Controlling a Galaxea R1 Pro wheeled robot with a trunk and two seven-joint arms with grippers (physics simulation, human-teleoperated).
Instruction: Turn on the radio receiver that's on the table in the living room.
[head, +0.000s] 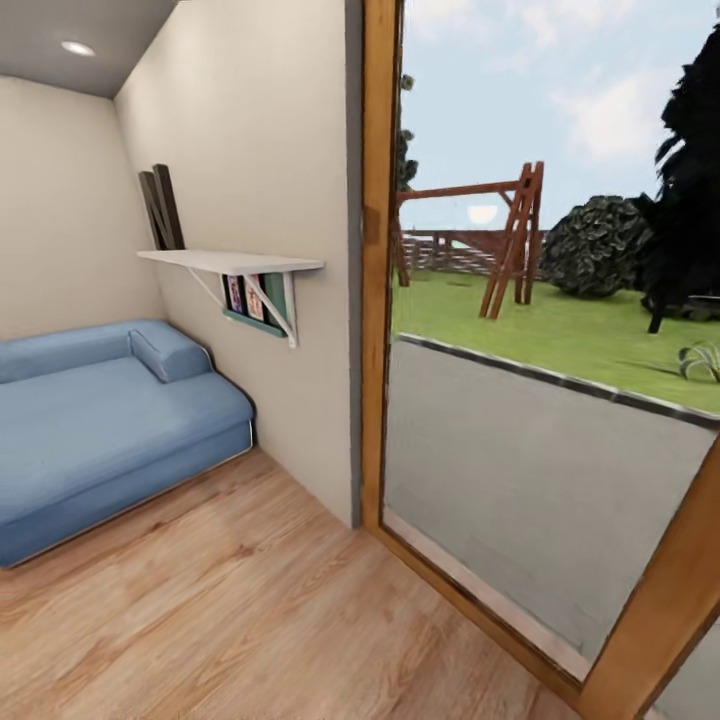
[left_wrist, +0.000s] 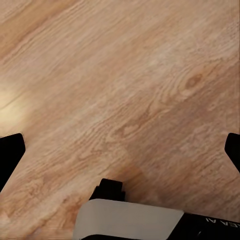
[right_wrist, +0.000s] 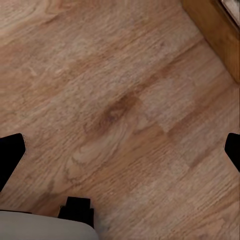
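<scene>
The red radio receiver and the grey coffee table are out of view. The head view looks into a corner of the living room: a blue sofa (head: 100, 420) stands on the light wood plank floor (head: 250, 610) against white walls. My left gripper (left_wrist: 120, 150) hangs open over bare floor planks, its two dark fingertips (left_wrist: 10, 155) far apart at the edges of the left wrist view. My right gripper (right_wrist: 120, 150) is open as well above the floor, with nothing between its fingers (right_wrist: 11, 155).
A white wall shelf (head: 235, 262) with dark boards and pictures juts out over the sofa's end. A tall wood-framed glass door (head: 380, 300) stands at the right, with lawn, pavement and a wooden swing frame (head: 510, 240) outside. Its lower frame (right_wrist: 215, 30) runs close to my right gripper.
</scene>
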